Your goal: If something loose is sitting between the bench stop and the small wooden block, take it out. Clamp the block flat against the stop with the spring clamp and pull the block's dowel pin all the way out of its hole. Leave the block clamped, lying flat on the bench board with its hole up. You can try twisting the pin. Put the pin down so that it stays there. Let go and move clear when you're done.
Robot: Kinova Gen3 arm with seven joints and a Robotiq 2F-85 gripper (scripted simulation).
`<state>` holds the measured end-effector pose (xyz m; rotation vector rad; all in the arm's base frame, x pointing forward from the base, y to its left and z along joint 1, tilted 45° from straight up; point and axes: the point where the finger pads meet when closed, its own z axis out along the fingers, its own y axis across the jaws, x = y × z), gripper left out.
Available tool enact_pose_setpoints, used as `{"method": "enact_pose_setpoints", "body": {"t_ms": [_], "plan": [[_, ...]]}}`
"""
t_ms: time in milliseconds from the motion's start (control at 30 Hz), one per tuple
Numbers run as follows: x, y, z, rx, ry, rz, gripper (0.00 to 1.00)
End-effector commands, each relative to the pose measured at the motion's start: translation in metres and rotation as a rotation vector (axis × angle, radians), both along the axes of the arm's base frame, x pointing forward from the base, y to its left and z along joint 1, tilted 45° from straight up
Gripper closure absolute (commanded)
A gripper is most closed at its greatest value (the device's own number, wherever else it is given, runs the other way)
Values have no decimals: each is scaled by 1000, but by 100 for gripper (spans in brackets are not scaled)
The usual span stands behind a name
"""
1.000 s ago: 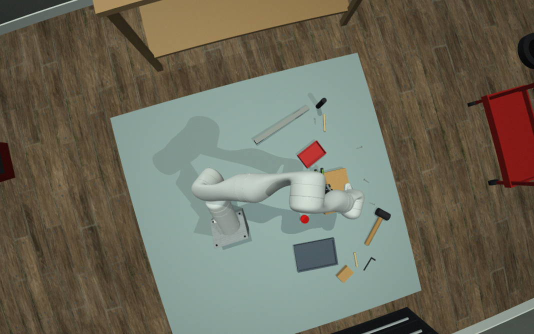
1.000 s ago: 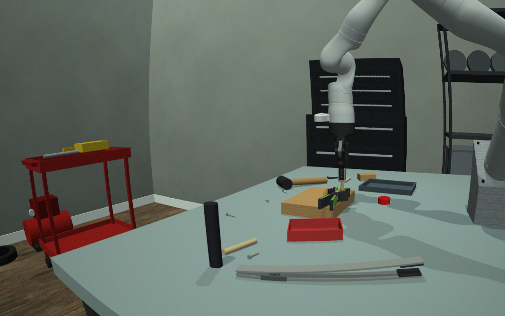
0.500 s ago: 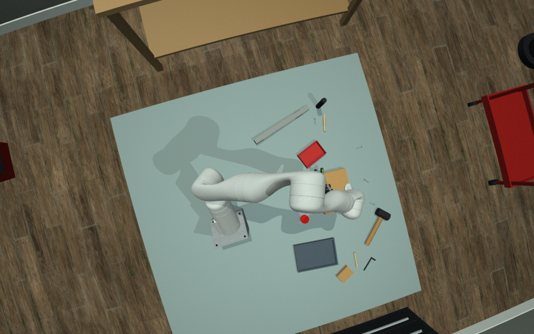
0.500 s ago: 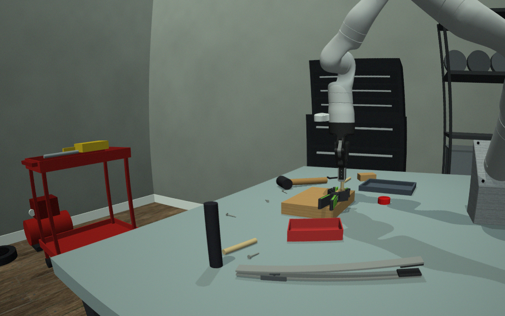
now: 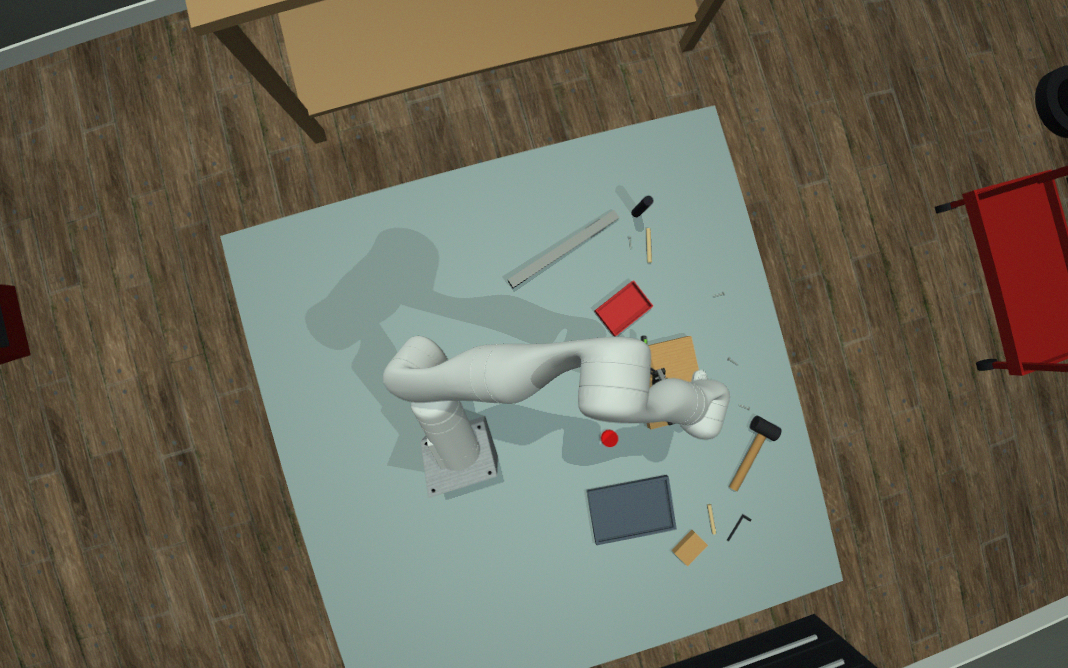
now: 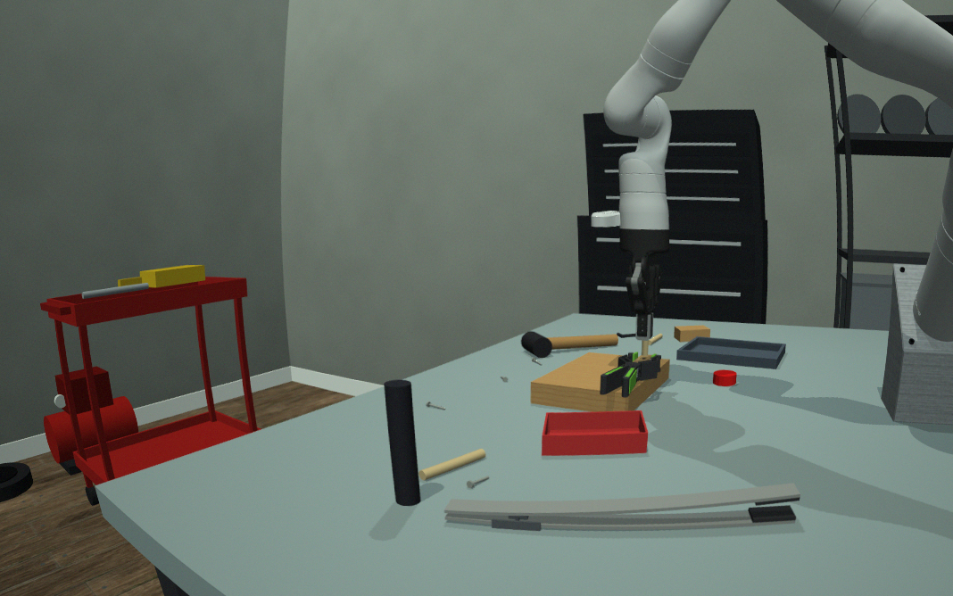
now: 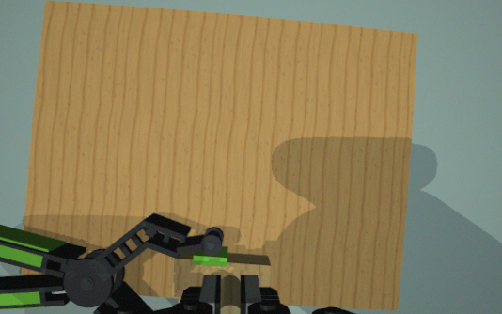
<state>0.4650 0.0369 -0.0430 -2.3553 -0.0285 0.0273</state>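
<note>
Presently, the jaws [image 6: 644, 337] are clamped on the pin [image 6: 645, 347] [image 7: 230, 296], which stands upright between them above the block [image 6: 642, 358] [image 7: 256, 273]. Its lower end meets the block; how much remains in the hole cannot be told. The clamp [image 6: 630, 373] [image 7: 88, 280] has a green pad against one side of the block, beside the pin. Block and clamp are at one side of the board [image 6: 572, 374] [image 5: 675, 356] [image 7: 226, 117]. The stop cannot be made out clearly. Farther out on the counter [image 5: 511, 567] [image 6: 281, 492] lie a red tray [image 5: 623, 308] [image 6: 594, 441] and a grey tray [image 5: 630, 509] [image 6: 731, 353].

Step in hand, as judged: drawing the pin, possibly with a twist. The next move calls for a straight upward pull, grip kept firm, without disturbing the clamped block. Set-down should be where the pin cannot roll; a tray would probably serve.
</note>
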Motion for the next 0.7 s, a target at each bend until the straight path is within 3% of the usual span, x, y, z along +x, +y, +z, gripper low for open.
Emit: {"method": "enact_pose_setpoints", "body": {"t_ms": [0, 667], "plan": [[1, -1, 3, -1, 29, -26, 90], [2, -19, 22, -2, 49, -47, 90]]}}
